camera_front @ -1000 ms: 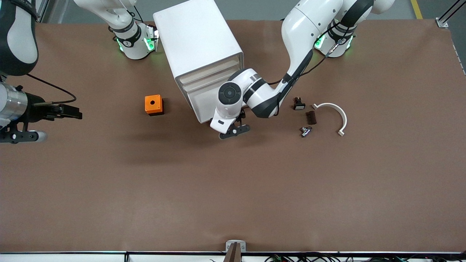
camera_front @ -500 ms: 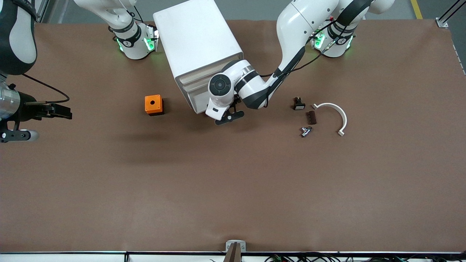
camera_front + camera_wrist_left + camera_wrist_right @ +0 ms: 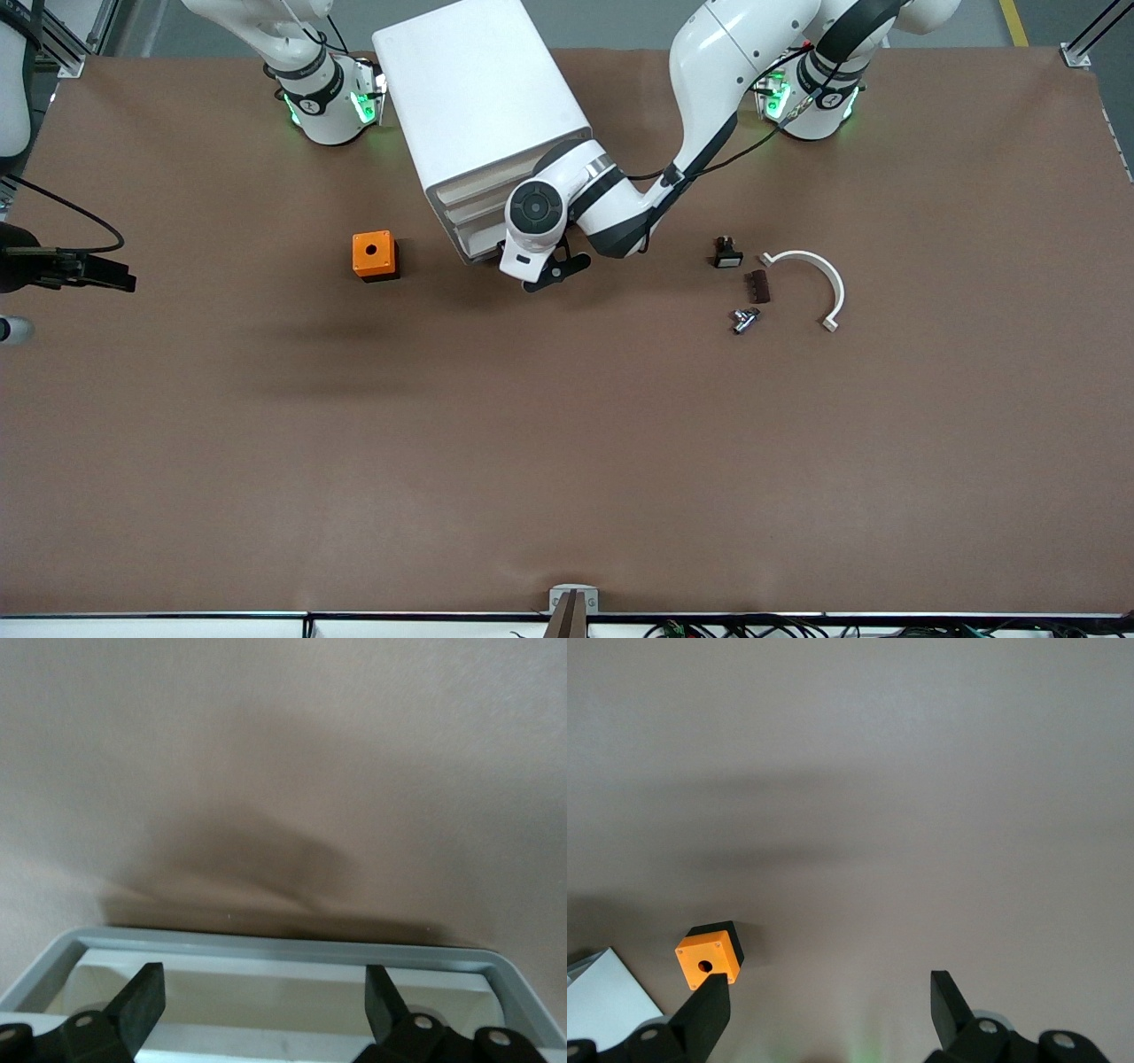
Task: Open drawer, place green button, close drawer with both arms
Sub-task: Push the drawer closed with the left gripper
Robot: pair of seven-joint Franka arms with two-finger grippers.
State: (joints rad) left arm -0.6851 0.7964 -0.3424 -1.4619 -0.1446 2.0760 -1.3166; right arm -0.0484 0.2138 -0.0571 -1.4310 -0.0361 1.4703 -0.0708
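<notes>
L gripper (image 3: 264, 1010) spread apart at drawer (image 3: 283, 967) front edge; R gripper (image 3: 829, 1010) spread too, waiting over table's right-arm end.

Brown counter (image 3: 567, 443), matte, filling nearly the whole frame. Upper centre — white cabinet (image 3: 483, 115), standing directly on it. Just left of centre, orange box (image 3: 375, 255) with a hole in its top. Right of centre, a small cluster: black part with white face (image 3: 727, 254), dark brown block (image 3: 757, 286), small metal piece (image 3: 743, 319), and a white curved bracket (image 3: 815, 283) — all apart.
</notes>
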